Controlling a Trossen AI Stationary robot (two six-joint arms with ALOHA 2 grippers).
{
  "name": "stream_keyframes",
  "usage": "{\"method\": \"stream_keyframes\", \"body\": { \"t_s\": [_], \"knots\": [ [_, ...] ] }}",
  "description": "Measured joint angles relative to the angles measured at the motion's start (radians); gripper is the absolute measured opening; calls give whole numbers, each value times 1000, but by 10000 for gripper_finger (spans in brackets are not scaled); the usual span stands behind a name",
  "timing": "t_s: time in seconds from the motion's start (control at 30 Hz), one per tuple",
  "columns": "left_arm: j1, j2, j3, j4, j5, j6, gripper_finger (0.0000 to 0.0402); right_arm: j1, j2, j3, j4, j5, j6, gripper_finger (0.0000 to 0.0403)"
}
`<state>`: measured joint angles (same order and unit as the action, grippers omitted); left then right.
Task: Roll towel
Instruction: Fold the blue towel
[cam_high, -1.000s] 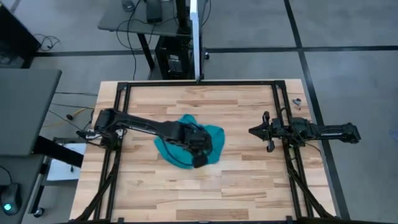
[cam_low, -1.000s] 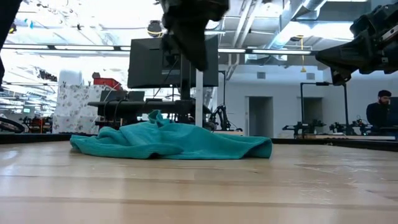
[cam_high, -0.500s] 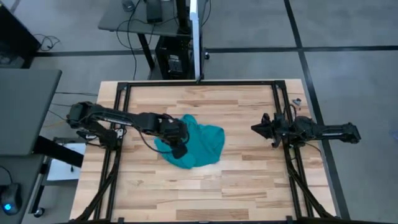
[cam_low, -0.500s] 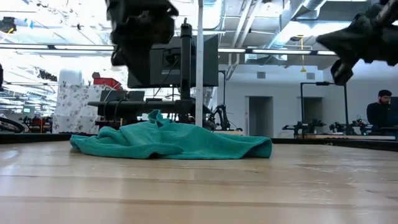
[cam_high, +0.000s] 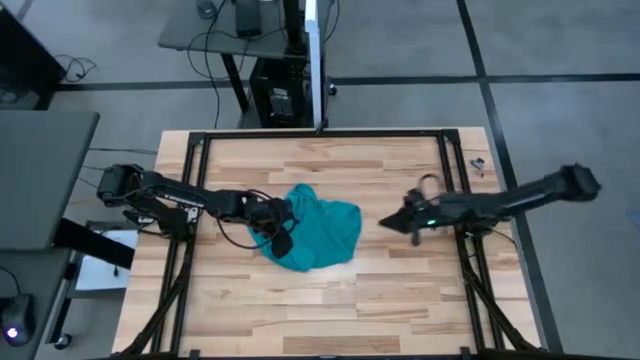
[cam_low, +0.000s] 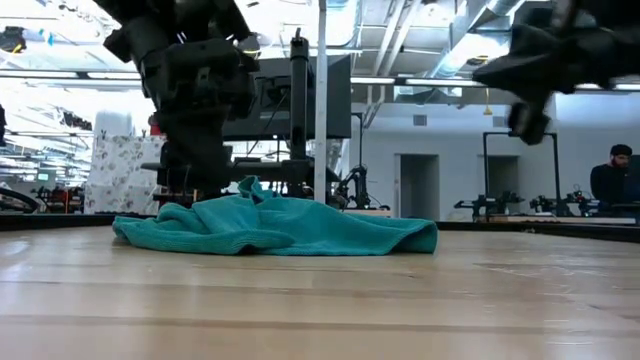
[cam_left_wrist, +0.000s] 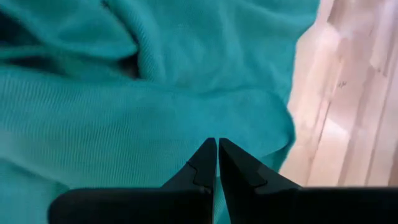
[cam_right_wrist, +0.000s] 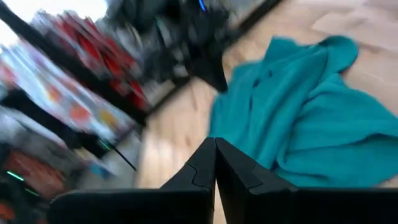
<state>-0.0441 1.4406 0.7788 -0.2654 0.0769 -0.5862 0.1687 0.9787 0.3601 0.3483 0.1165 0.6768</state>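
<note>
The teal towel (cam_high: 312, 234) lies crumpled in a low heap at the table's middle (cam_low: 280, 228), resting flat on the wood. My left gripper (cam_high: 283, 242) is shut and slants down over the towel's left part (cam_left_wrist: 217, 146), with teal folds filling the left wrist view. My right gripper (cam_high: 386, 223) is shut and hangs above bare wood a little to the right of the towel, pointing toward it (cam_right_wrist: 215, 144). The right wrist view shows the towel (cam_right_wrist: 298, 118) ahead, with my left arm beyond it. My left gripper's shut fingertips (cam_left_wrist: 209, 155) stand right at the towel's left part (cam_left_wrist: 155, 124), coming slanting down from the table's left. Whether they touch the cloth, I cannot tell.
Black frame rails run along the table's left (cam_high: 185, 250) and right (cam_high: 465, 260) sides. A post (cam_high: 318, 110) stands at the far edge. A small object (cam_high: 476, 163) lies at the far right corner. Bare wood (cam_high: 320, 310) stretches along the near side.
My left gripper has drawn back from over the towel's middle toward the table's left and sunk down to the towel's left part. My right gripper has swung out from the right rail toward the towel and rolled. The towel has kept its shape.
</note>
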Motion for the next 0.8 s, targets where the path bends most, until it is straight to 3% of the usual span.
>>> {"method": "stream_keyframes", "body": {
  "t_s": [0.2, 0.4, 0.6, 0.8],
  "knots": [
    [-1, 0, 0, 102, -1, 16, 1, -2, 480, 345, -156, 1, -159, 0],
    [-34, 71, 2, 151, -19, 22, 1, -36, 776, 564, -262, -10, -170, 0],
    [-43, 185, 1, 98, -28, 29, 1, -36, 913, 648, -283, -29, -157, 0],
    [-22, 105, 2, -87, -162, 79, 1, -4, 925, 667, -465, -47, -154, 0]
  ]
}}
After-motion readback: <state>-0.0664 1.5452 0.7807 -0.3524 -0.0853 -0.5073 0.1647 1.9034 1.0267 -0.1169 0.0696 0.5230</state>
